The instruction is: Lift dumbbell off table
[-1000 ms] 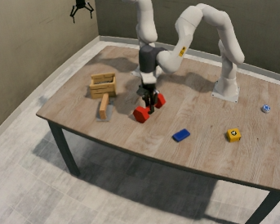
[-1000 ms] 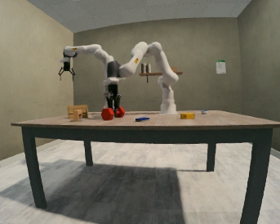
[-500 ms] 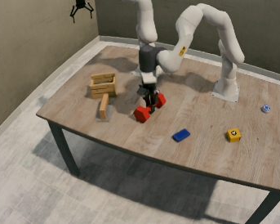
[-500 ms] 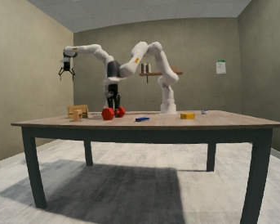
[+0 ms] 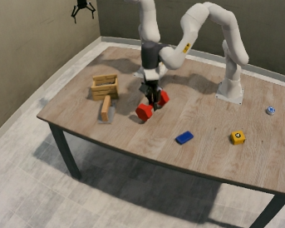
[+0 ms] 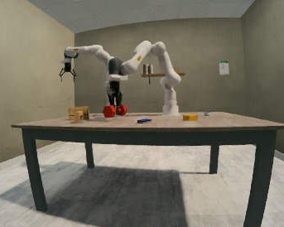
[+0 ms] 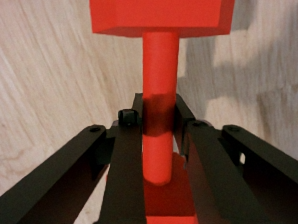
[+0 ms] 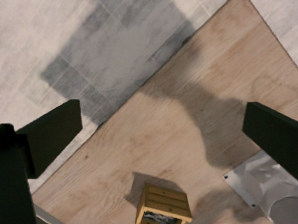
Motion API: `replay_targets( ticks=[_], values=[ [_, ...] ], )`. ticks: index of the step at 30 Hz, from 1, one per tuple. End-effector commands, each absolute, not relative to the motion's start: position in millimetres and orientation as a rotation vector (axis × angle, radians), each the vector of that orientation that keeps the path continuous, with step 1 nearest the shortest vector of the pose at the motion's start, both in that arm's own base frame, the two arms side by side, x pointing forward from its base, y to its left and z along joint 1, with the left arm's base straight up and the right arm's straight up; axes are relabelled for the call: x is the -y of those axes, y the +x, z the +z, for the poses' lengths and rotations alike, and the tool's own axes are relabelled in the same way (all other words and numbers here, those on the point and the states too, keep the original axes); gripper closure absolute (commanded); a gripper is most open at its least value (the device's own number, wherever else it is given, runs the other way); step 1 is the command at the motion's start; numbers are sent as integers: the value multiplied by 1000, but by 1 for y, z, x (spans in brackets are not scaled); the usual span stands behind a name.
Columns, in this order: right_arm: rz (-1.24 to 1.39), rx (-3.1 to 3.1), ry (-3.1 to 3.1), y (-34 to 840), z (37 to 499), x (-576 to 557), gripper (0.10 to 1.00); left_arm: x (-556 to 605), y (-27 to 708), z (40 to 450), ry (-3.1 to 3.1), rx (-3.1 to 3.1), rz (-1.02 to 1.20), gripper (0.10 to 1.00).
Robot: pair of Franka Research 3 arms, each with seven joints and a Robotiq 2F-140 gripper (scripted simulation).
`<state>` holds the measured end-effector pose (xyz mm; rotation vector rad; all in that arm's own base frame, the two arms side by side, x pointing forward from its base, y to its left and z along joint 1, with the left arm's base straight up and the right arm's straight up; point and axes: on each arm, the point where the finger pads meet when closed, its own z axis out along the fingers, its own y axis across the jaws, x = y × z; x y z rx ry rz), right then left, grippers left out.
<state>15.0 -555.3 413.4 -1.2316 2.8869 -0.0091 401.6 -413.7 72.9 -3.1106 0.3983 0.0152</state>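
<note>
Top: shows the dumbbell (image 5: 144, 111) (image 6: 109, 111) (image 7: 160, 70) above the table (image 5: 128, 146) (image 6: 156, 124), slanting from lower left to upper right.
Exterior: presents one head left and nearer, the other right and behind; points the left gripper (image 5: 154, 107) (image 6: 116, 112) (image 7: 156, 106) downward. Left wrist: runs the handle lengthwise between pincer fingers, clamped on both sides. Right wrist: sets the fingers of the right gripper (image 5: 83, 20) (image 6: 68, 80) (image 8: 163, 117) wide apart.

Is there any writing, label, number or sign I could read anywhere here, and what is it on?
No text reads clearly.
Yellow block: dark mark on top, too blurred.
Blue-and-white round item: pattern, too small.
Wall sheet: faint marks, unreadable.
Yellow arm sticker: too small.
</note>
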Motion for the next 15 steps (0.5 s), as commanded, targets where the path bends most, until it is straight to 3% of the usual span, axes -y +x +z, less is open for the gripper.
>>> replay_targets(
  ticks=[1,15],
  values=[
    [0,-2888,-1236,13,413,554,98,417,405,92,-3118,-392,1,999],
    [0,-2888,-1236,13,413,554,98,417,404,130,-3118,-393,1,999]
  ],
)
